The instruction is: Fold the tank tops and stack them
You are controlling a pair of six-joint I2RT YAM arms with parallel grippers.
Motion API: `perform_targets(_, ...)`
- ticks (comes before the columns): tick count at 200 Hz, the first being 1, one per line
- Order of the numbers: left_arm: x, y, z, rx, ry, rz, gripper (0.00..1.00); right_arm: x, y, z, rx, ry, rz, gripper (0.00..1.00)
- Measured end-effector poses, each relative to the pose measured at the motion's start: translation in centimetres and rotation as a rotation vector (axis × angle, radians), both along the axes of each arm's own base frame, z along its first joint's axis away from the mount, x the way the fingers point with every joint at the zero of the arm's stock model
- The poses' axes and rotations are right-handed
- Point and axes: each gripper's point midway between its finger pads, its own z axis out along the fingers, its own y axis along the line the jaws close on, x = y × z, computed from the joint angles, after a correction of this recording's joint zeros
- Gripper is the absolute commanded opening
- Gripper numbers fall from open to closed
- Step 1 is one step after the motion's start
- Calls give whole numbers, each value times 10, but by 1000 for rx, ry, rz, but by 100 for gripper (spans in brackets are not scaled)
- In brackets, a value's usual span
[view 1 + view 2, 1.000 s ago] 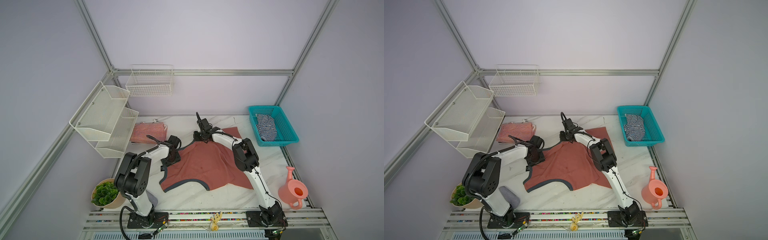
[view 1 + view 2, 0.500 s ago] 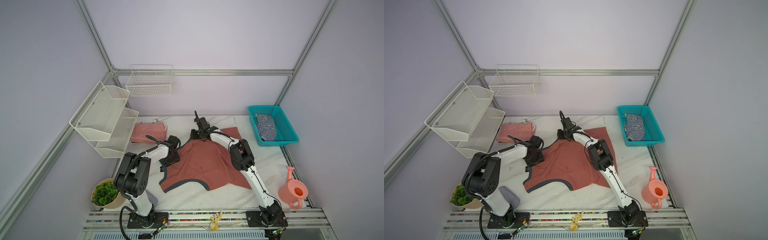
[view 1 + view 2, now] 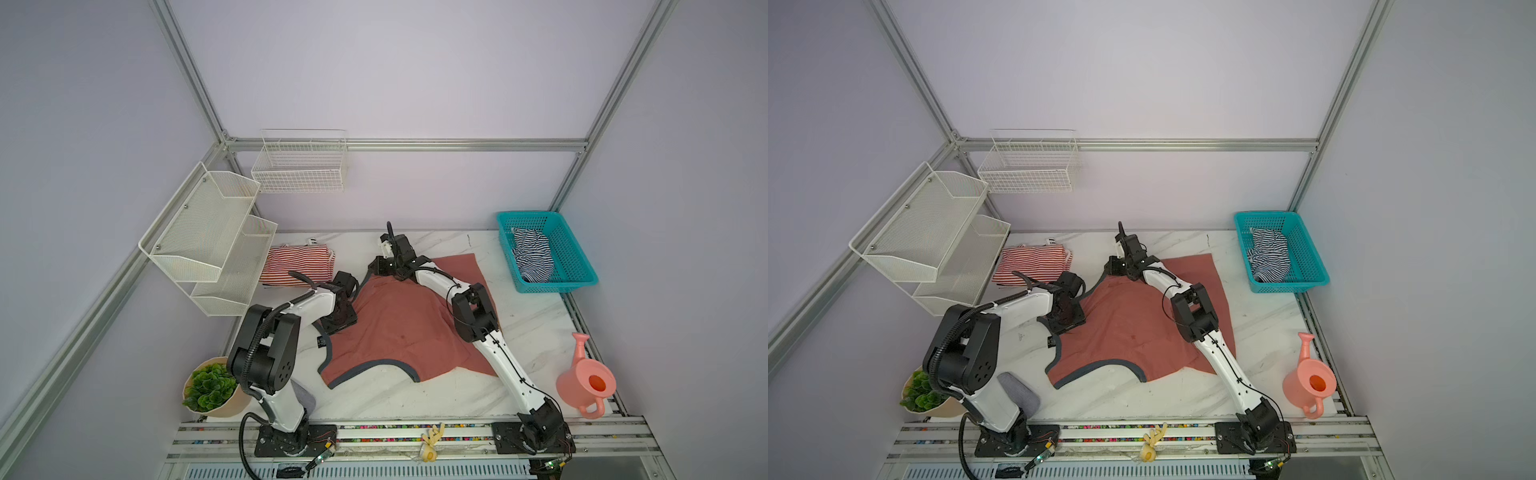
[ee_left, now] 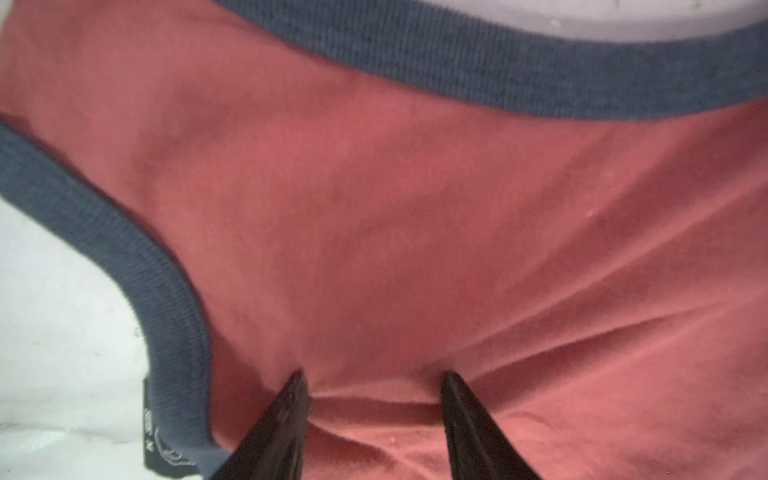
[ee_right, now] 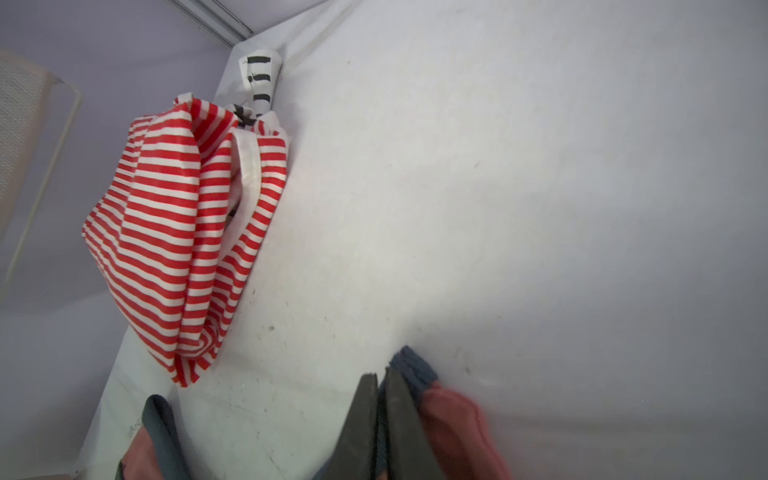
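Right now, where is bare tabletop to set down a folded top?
Bare marble: the front strip between the salmon tank top and the rail; the right side between it, the teal basket and the watering can. Crowded: back left, by the red-striped top and mesh shelves.

The left arm (image 3: 309, 302) rises from its base at the near edge of the table (image 3: 532, 324), folds back at the elbow and reaches forward. Its wrist is bent so that the left claw (image 4: 374, 376) points down. The jaws stand partly apart, and both tips touch the salmon top (image 4: 374, 208). The right arm (image 3: 494, 357) stretches far forward and leans across towards the middle, with its forearm low. The right claw (image 5: 380, 374) is closed, pinching the salmon top by its dark trim just above the table.
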Motion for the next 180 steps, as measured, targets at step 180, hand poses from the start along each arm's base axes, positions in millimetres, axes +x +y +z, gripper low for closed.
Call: perform_targets(180,14,36,1,95,14,15,53,-13,-163,191,95,-299,-206,43)
